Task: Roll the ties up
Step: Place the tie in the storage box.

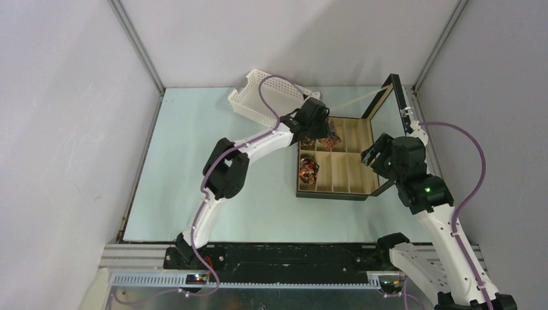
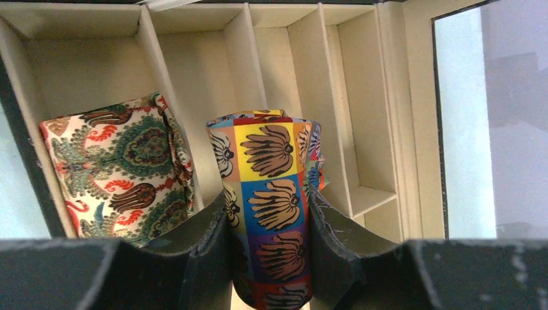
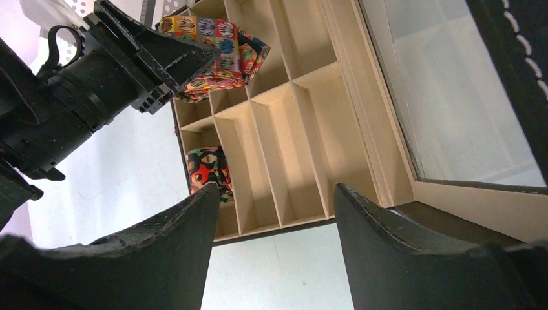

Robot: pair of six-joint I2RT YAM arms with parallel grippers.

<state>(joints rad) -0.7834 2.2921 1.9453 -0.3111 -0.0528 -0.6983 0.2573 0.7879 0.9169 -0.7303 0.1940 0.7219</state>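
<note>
So, the white basket (image 1: 268, 100) sits back left on the counter (image 1: 174, 148). Next, the left pincer (image 2: 268, 219) is pinching a rolled flower-square tie (image 2: 271, 174) over the back row of the black box (image 1: 336, 196), just beside a rolled paisley tie (image 2: 123, 174) in the end slot. Another coiled tie (image 1: 308, 169) sits in the front-left slot. The right pincer (image 3: 274, 213) hangs spread over the box's right side, holding nothing.

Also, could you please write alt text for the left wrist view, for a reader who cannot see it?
The left tool grips a rolled tie patterned in bright flower squares, above a cream-lined compartmented box. A paisley tie sits in a compartment at picture left; the glass lid shows at right.
</note>
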